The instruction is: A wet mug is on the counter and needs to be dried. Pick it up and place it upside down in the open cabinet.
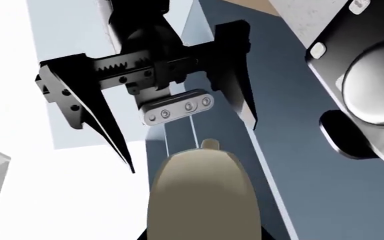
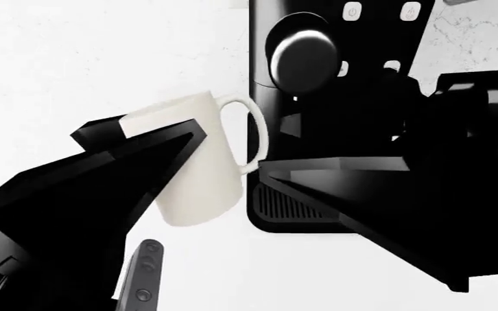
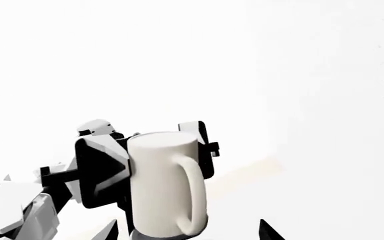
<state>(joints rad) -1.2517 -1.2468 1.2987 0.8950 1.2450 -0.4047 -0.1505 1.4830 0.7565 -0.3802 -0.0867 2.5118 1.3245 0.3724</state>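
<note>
The cream-white mug [image 2: 199, 175] is held over the white counter [image 2: 59, 52], its handle toward the coffee machine. My left gripper [image 2: 145, 139] is shut on the mug's body, one black finger across its side. In the right wrist view its fingers clamp the mug [image 3: 165, 185] from both sides. In the left wrist view the mug [image 1: 199, 195] fills the near centre and hides the left jaws. My right gripper [image 2: 318, 162] is open and empty just beside the handle. It also shows in the left wrist view [image 1: 190, 146] and the right wrist view [image 3: 187, 231], fingertips spread either side of the mug's near end.
A black coffee machine [image 2: 336, 78] with a round knob stands right of the mug, partly under my right arm; it also shows in the left wrist view [image 1: 372, 90]. Pale blue and dark grey-blue panels [image 1: 325, 200] lie behind the right gripper there.
</note>
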